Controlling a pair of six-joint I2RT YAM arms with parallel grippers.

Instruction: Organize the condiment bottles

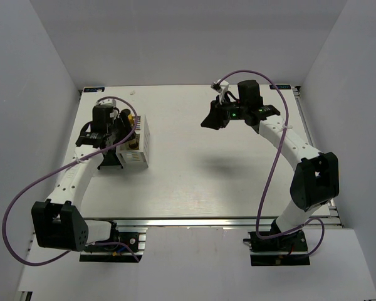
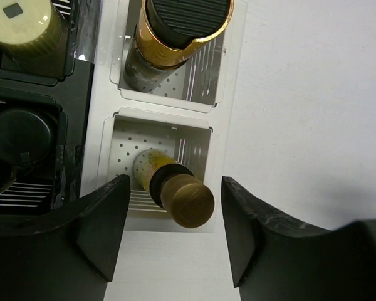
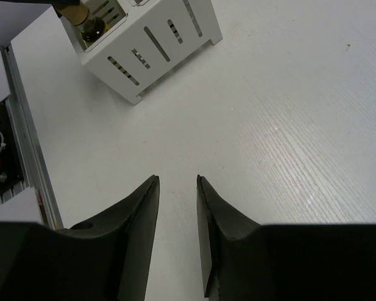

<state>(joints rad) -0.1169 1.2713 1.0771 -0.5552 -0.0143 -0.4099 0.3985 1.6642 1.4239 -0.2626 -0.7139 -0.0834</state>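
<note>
The yellow bottle with a tan cap (image 2: 175,188) stands tilted in one compartment of the white slatted box (image 2: 116,135). The amber bottle with a black cap (image 2: 175,28) stands in the compartment beside it. A dark bottle with a black cap (image 2: 22,128) sits in the black stand (image 2: 75,94) to the left. My left gripper (image 2: 175,235) is open above the tan cap, one finger on each side, not touching it. My right gripper (image 3: 177,188) is open and empty, raised over bare table far from the box (image 3: 150,50). In the top view the left gripper (image 1: 122,135) hovers at the box (image 1: 141,147) and the right gripper (image 1: 211,120) is at the back middle.
A pale yellow round top (image 2: 25,28) shows in the far slot of the black stand. The metal rail (image 3: 25,157) of the table edge runs beside the box. Grey walls close in the table on three sides.
</note>
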